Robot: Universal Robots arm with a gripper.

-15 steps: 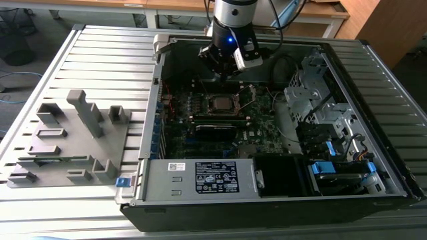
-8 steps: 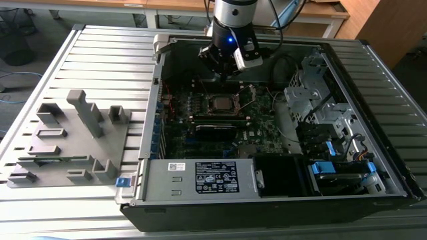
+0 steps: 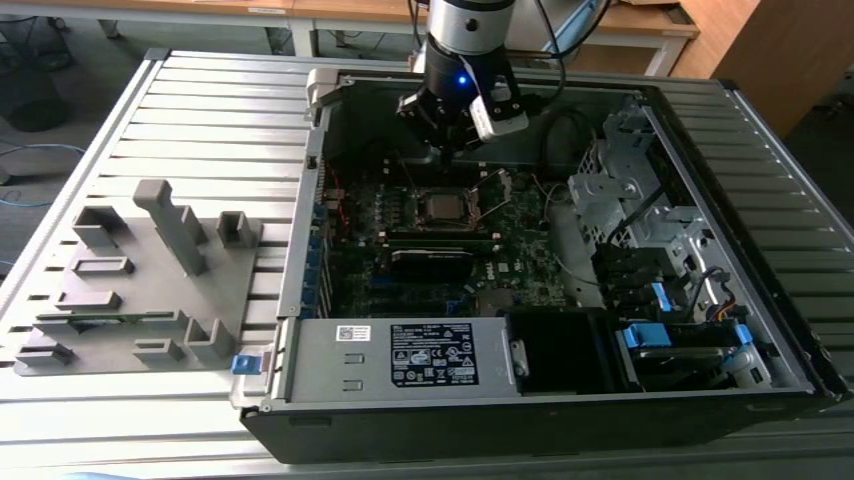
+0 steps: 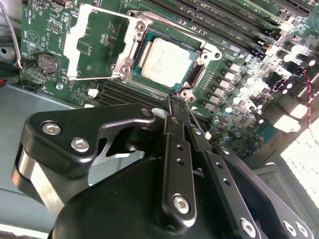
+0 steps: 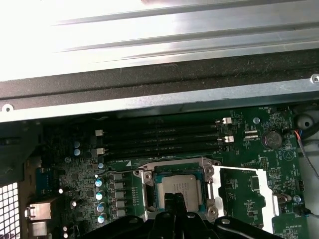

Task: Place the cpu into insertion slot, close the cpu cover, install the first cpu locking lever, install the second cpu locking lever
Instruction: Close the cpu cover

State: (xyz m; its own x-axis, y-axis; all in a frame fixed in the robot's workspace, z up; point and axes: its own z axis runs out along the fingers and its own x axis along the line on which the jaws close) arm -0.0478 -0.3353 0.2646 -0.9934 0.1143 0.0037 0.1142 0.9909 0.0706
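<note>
One edge of the seated cpu [image 5: 182,183] behind the closed fingers [image 5: 175,203]

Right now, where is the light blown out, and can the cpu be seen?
First wrist view: the slatted table is washed out white, while the cpu is evenly lit. Second wrist view: a blown-out white patch beside the motherboard; the cpu's top is pale yet plain. Exterior view: the computer case interior is shaded.

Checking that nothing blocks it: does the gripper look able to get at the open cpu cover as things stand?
Probably yes. The cpu cover lies flipped open beside the insertion slot with nothing on it, and the gripper hangs close by the slot's edge, with bare motherboard between them.
</note>
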